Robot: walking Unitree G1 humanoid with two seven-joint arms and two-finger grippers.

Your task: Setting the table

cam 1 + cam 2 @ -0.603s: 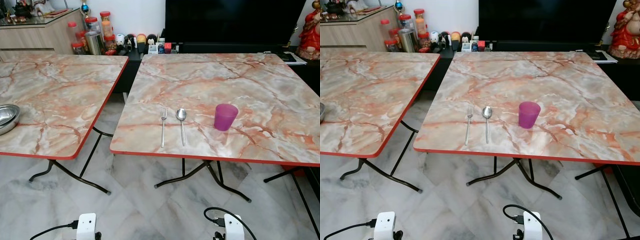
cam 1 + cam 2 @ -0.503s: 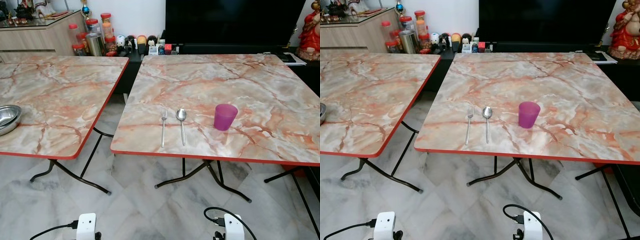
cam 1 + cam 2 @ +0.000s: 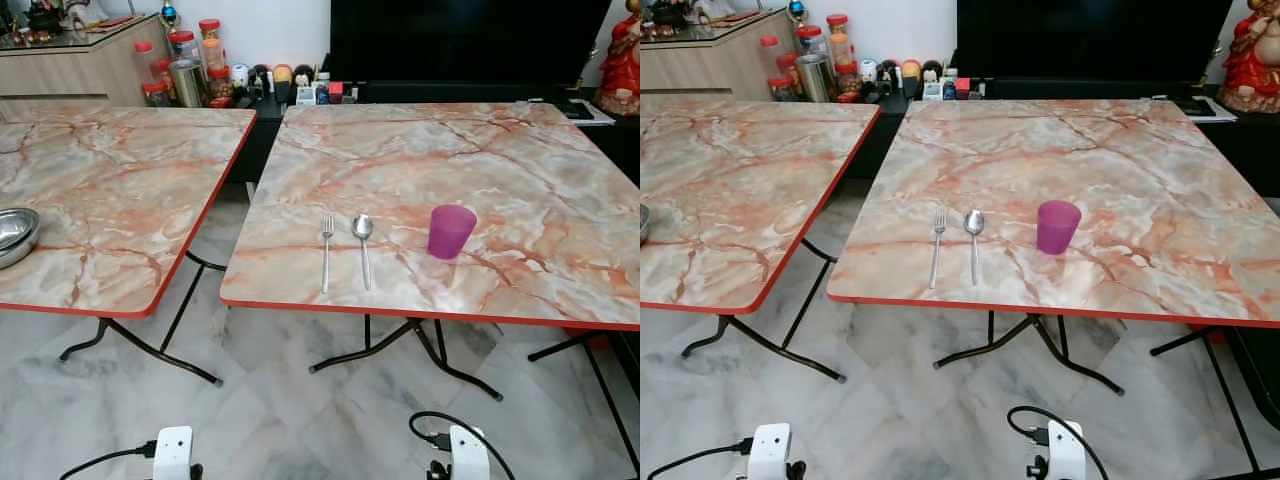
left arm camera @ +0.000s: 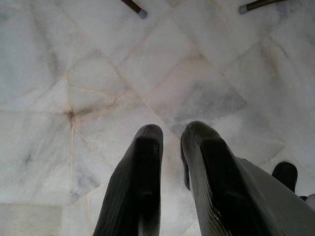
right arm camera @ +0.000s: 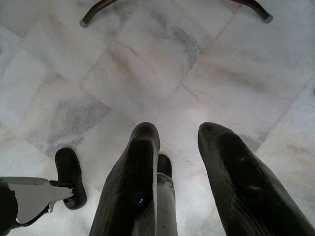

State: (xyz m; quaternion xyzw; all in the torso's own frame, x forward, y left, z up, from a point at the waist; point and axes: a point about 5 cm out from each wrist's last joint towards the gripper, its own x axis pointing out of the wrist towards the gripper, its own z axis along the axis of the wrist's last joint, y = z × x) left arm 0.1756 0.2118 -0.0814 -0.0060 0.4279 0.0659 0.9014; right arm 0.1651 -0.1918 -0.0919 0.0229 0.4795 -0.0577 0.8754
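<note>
My left gripper hung over the pale marble floor with its fingers a narrow gap apart, grasping nothing; my right gripper hung likewise, fingers spread wider and empty. Ahead, on the nearer edge of the right marble-patterned table, a fork and spoon lay side by side, a purple cup upright just beside the spoon. A metal bowl sat on the left table

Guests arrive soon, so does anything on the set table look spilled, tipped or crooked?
Nothing stands out. The fork and spoon lie side by side, nearly parallel, near the table's front edge. The purple cup stands upright to their right, with no spill visible.
</note>
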